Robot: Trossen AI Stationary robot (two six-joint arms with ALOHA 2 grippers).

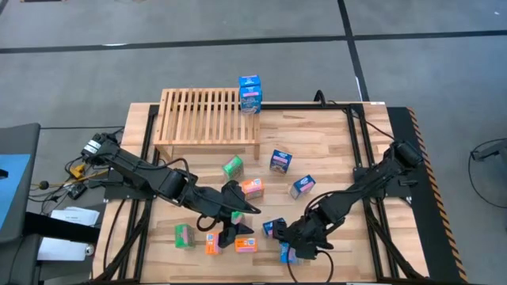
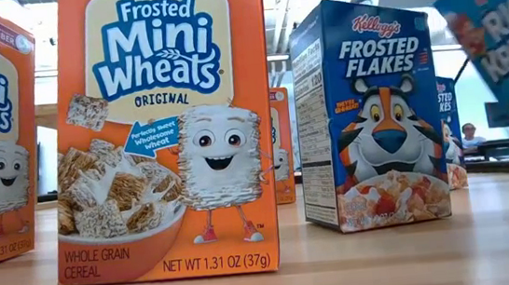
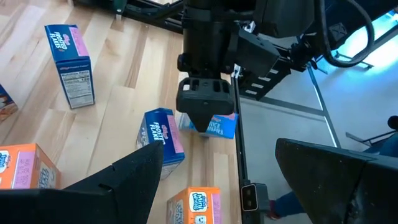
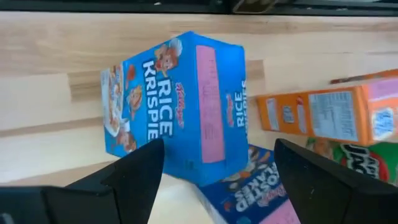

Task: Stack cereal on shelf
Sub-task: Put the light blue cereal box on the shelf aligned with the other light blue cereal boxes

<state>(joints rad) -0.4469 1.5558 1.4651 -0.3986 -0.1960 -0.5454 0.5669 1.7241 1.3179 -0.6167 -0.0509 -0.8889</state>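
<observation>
I have both arms over the near half of the bench. The right tool sits over a blue Rice Krispies box at the near edge; its fingers are spread apart, one on each side of the box, not closed on it. That box looks tilted, and a blue Frosted Flakes box stands upright beside it. The left tool is near the middle of the bench, fingers apart and gripping nothing, with an orange box just beside it. Other small cereal boxes lie scattered across the bench. The slatted wooden shelf stands at the far left; two blue boxes are at its right end.
</observation>
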